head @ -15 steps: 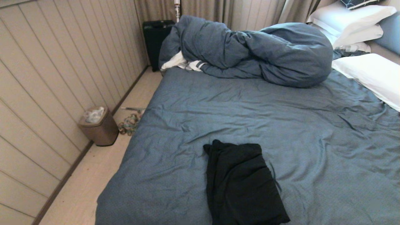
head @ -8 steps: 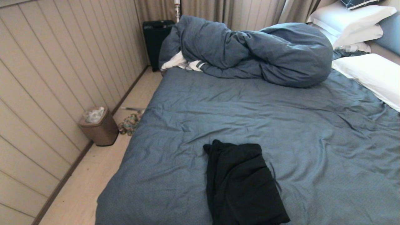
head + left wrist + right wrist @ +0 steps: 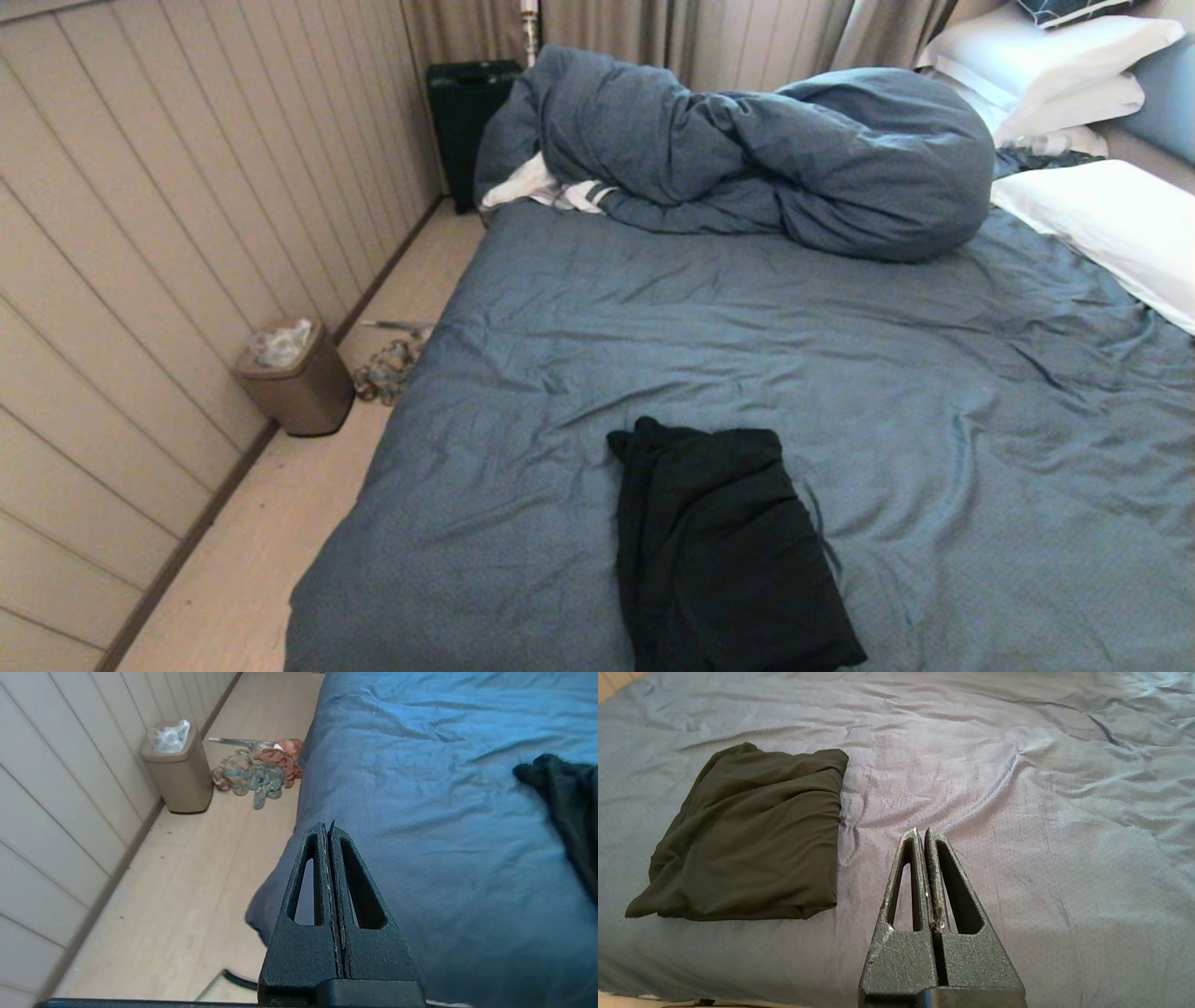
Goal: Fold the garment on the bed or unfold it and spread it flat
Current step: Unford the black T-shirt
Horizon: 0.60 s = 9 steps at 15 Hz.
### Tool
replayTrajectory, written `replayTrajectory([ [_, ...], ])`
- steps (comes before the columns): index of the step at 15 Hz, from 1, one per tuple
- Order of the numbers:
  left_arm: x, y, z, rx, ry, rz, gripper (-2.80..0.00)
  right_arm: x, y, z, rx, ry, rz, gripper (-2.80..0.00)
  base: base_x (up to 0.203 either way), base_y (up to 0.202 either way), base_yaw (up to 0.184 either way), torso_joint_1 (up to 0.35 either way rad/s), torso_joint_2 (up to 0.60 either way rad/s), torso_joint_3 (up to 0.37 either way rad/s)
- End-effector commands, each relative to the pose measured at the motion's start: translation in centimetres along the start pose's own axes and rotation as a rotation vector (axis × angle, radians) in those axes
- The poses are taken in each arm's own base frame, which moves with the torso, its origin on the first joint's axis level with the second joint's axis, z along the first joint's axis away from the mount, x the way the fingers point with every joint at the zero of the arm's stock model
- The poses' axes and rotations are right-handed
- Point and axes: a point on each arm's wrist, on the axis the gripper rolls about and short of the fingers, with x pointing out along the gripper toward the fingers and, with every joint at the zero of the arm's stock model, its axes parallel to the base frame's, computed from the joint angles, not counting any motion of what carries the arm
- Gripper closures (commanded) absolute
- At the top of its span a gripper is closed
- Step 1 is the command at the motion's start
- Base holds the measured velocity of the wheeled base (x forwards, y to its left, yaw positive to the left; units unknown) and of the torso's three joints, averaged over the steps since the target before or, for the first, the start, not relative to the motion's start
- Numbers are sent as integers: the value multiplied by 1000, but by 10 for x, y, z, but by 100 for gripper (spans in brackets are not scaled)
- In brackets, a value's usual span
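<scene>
Black garment [image 3: 728, 551] lies lengthwise, near-to-far.

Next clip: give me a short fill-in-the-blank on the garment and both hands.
1. The black garment lies ____ on the bed.
2. Both the left hand and the right hand are ____.
3. Neither hand holds the ____.

Missing words: folded; shut; garment

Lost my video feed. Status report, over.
Left hand shut, empty, off the bed's left edge. Right hand shut, empty, over bare blue-grey sheet. Black folded T-shirt lies untouched at the near edge. Nothing in the way.
</scene>
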Motion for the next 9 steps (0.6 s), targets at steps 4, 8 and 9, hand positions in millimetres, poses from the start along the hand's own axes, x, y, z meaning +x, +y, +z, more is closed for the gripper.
replayTrajectory([
  [4, 0, 0, 0, -11, -5, 1, 0, -1, 0, 0, -4, -10, 3, 0, 0, 0, 0, 0, 0, 0],
  [8, 0, 0, 0, -9, -5, 0, 0, -1, 0, 0, -4, -10, 5, 0, 0, 0, 0, 0, 0, 0],
  [9, 0, 0, 0, -8, -5, 0, 0, -1, 0, 0, -4, -10, 4, 0, 0, 0, 0, 0, 0, 0],
])
